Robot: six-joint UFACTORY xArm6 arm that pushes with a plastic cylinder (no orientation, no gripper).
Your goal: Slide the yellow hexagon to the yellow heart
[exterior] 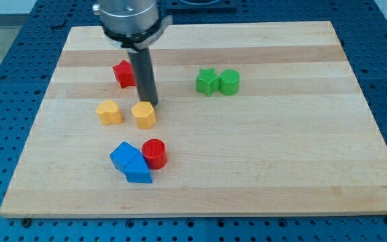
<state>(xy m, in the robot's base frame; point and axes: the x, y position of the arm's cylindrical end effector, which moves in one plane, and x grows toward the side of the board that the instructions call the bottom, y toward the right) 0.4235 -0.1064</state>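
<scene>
Your tip (149, 103) touches the yellow hexagon (143, 115) at its upper-right edge. The yellow heart (109, 112) lies just left of it. There are no fingers, so nothing is grasped.

Dark rod upright from the view's top — my tip (149, 103) down at board level.

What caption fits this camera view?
My tip touches the yellow hexagon, the yellow heart just to the view's left.

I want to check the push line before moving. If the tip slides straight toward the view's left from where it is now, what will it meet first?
My tip sits at the upper right edge of the yellow hexagon, so that block comes first, likely at once. Beyond it lies the yellow heart, a small gap away. Depth is uncertain, so the tip could graze the hexagon's top edge.
</scene>
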